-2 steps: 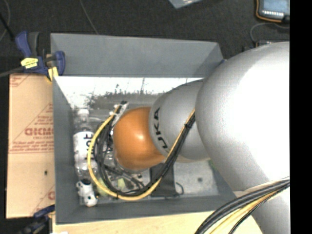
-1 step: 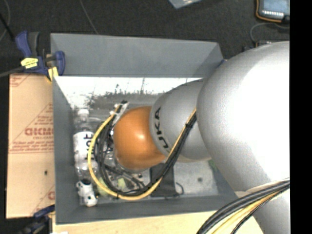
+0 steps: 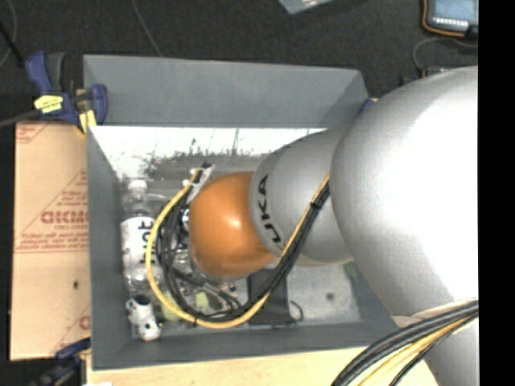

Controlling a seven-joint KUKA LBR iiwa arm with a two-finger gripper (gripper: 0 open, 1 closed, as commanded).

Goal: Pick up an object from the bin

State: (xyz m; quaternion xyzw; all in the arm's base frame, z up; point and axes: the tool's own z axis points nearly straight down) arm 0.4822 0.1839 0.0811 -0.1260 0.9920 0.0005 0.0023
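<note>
Dark floor [image 3: 201, 14] lies beyond the grey bin [image 3: 221, 95], a clear bottle [image 3: 137, 244] lies along its left wall, and the arm's orange cover [image 3: 221, 223] hides most of the gripper [image 3: 183, 284], so I cannot tell its grip

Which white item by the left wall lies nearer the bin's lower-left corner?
The small white piece with dark spots, just below the larger clear bottle with a white label.

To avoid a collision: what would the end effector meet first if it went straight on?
Likely the small dark things heaped beneath the end effector, beside the clear bottle; depth is unclear.
</note>
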